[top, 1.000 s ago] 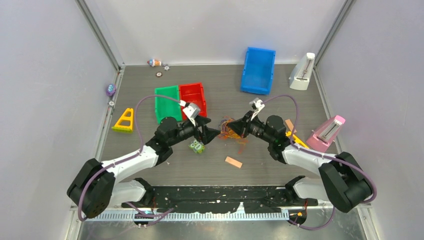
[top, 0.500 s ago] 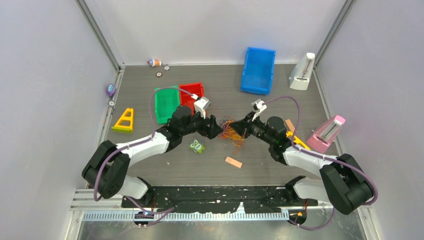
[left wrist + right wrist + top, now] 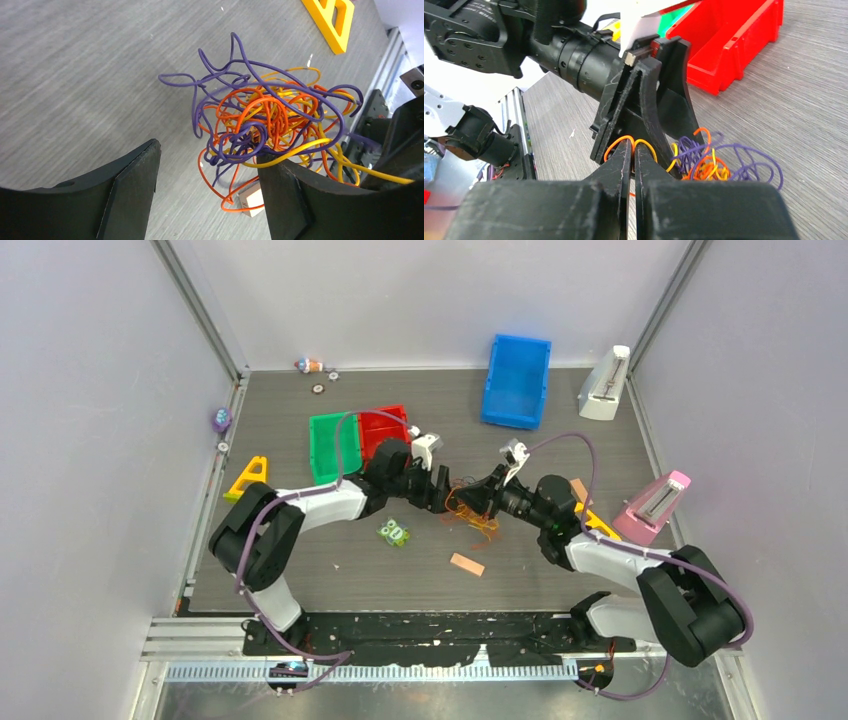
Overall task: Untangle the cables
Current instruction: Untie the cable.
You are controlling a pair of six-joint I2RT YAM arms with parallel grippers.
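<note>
Cables (image 3: pixel 265 125) purple, orange, yellow up close, mere smudge overhead

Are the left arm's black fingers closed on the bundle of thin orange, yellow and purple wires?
No, the left fingers stand wide apart, with the wire bundle at their tips.

I list, by colour: cables (image 3: pixel 265 125), purple, orange and yellow; table (image 3: pixel 300 580), dark grey with fine streaked grain; blue bin (image 3: pixel 516 380) by the far edge; red bin (image 3: pixel 380 425) and green bin (image 3: pixel 328 450), both plain; triangle (image 3: pixel 250 480) at the left edge, yellow.
</note>
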